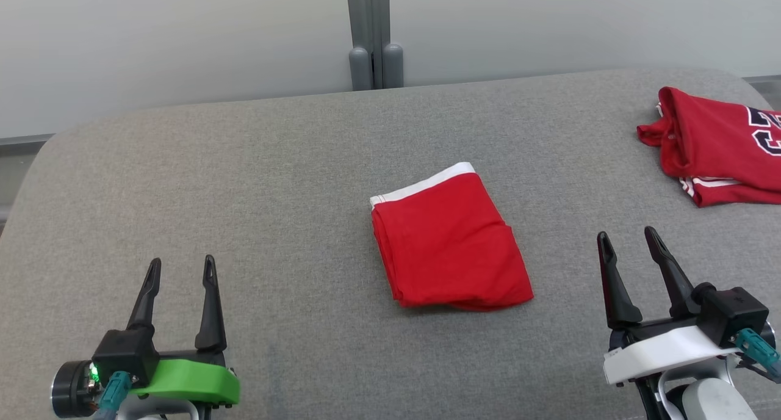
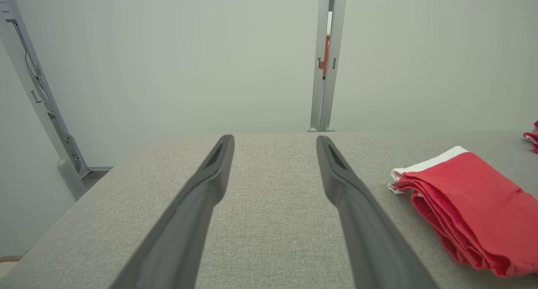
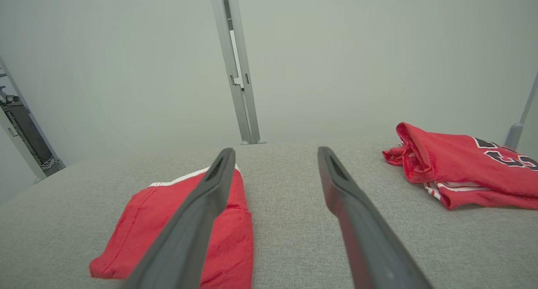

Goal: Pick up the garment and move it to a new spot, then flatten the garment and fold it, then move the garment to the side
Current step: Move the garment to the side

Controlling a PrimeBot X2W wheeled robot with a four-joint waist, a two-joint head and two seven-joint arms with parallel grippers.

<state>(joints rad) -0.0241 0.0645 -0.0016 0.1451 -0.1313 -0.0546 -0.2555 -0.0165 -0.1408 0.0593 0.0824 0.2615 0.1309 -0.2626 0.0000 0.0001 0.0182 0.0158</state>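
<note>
On the worktop (image 1: 274, 163) the garment (image 1: 448, 240) is seen folded (fold judged done); left hand (image 1: 182, 260) and right hand (image 1: 626, 232) are spread, empty. Next, it must be pinched and moved aside.

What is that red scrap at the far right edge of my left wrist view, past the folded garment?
Observer: It is a second piece of clothing, a red jersey with dark lettering. It lies folded near the far right corner of the grey table, well apart from the folded red garment.
Operator: Where is the right arm?
Observer: The right gripper is open and empty, over bare cloth to the right of the folded red garment and not touching it.
Operator: How does the fold look from above?
Observer: In the head view it is a compact, slightly skewed rectangle near the middle, with its white band along the far edge.
</note>
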